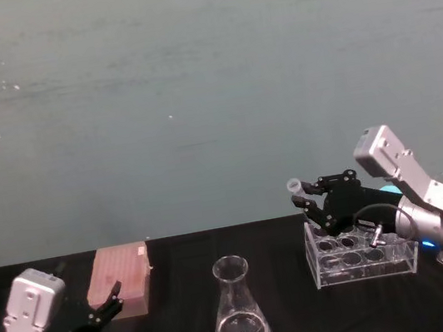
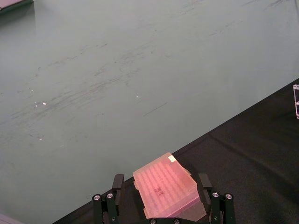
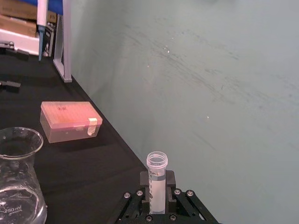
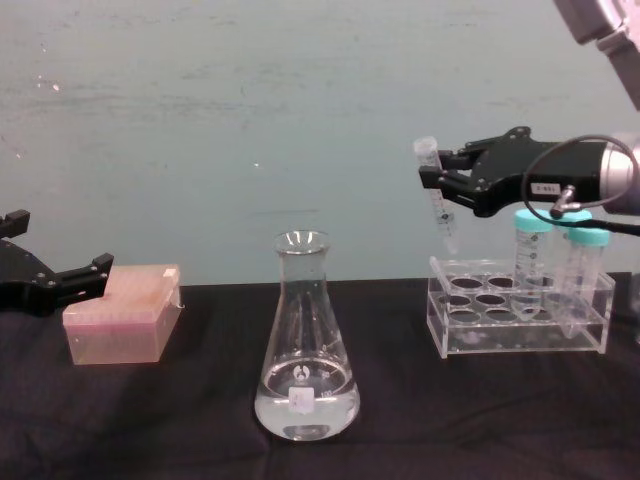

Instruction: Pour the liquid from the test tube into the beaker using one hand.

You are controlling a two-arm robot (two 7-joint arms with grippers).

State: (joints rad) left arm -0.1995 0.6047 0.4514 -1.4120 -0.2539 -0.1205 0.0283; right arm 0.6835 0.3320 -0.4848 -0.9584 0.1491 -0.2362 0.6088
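The test tube [image 4: 438, 200] is a slim clear tube with a flared rim. It hangs nearly upright above the left end of the acrylic rack [image 4: 520, 322]. My right gripper [image 4: 440, 180] is shut on its upper part, and the right wrist view shows the test tube [image 3: 156, 184] clamped between the black fingers [image 3: 170, 181]. The beaker [image 4: 305, 345] stands on the black table to the left of and below the tube, with clear liquid [image 4: 305, 405] pooled in its base. I cannot tell how much liquid the tube holds. The head view has the beaker [image 1: 239, 315] at front centre and the right gripper [image 1: 304, 200] behind it to the right.
Three tall tubes with teal caps [image 4: 533, 255] stand in the rack. A pink lidded box [image 4: 120, 325] lies on the left of the table, and my left gripper [image 4: 60, 280] rests open beside it. A green wall backs the table. A pipette stand [image 3: 51, 32] sits far off.
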